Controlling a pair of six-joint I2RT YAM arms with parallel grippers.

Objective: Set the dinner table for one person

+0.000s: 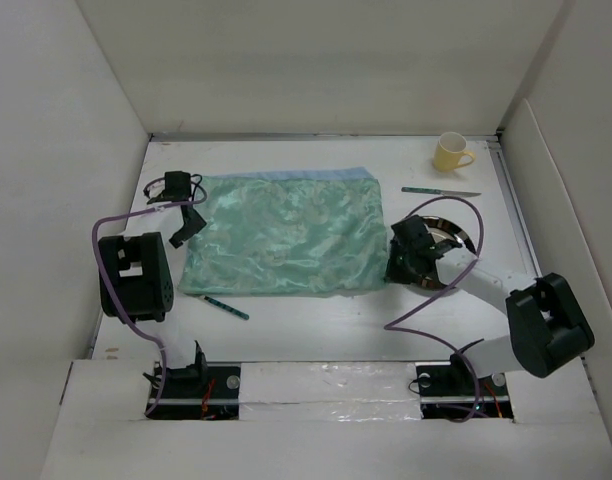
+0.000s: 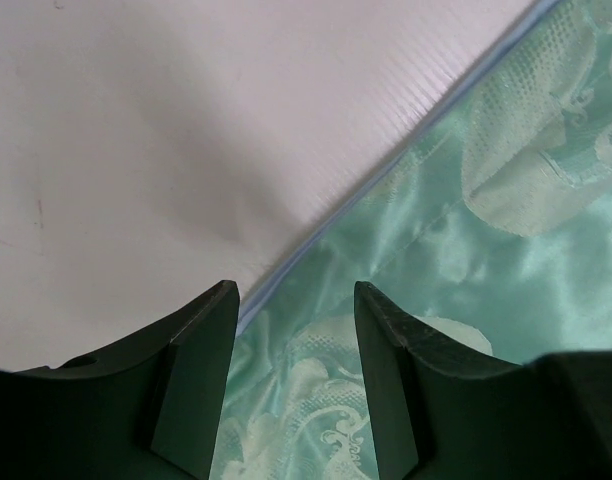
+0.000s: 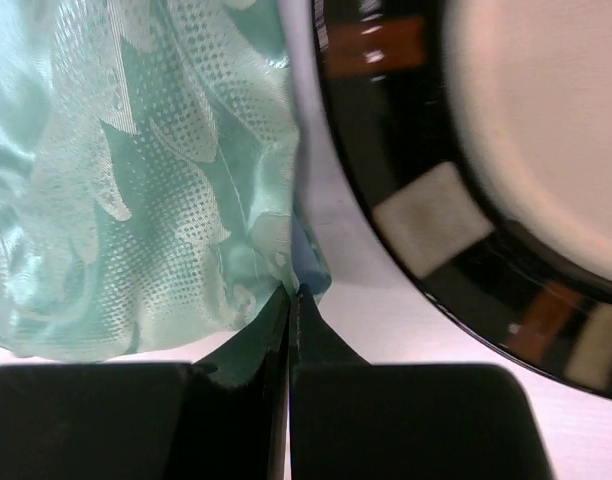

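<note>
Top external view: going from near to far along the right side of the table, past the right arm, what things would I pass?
dark-rimmed plate → teal-handled knife → yellow mug

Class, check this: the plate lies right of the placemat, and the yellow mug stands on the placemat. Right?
No. The mug stands on the bare table, off the placemat, as the top view shows. The plate does lie right of the placemat.
</note>
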